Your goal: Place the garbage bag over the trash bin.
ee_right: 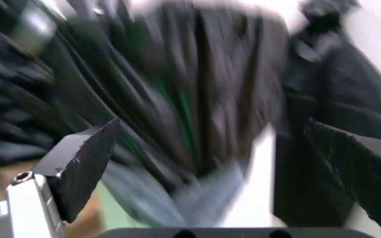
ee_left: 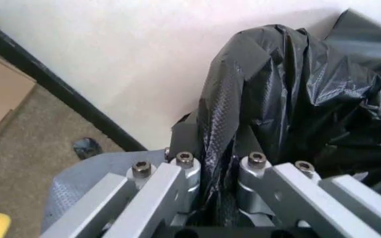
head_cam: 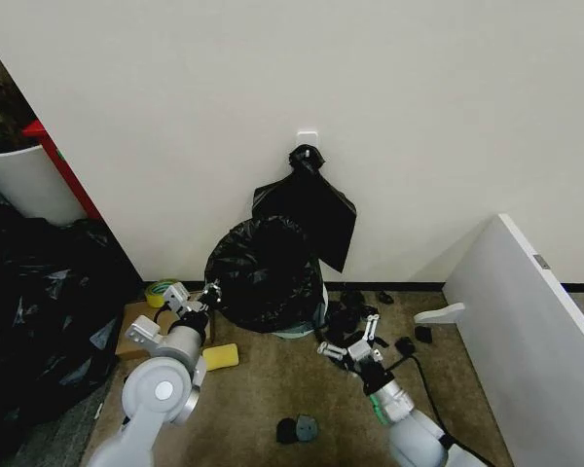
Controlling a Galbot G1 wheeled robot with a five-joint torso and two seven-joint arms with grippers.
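Both grippers at garbage bag [head_cam: 265,272], left gripper [head_cam: 206,295] clamped on it, right gripper [head_cam: 352,342] spread apart

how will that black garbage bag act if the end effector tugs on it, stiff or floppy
Probably floppy: the garbage bag hangs in crinkled folds over the trash bin and bunches between the left end effector fingers. Its glossy film looks thin, so it is likely light, slippery, and may stretch or tear under a hard pull. The right end effector sits open beside it.
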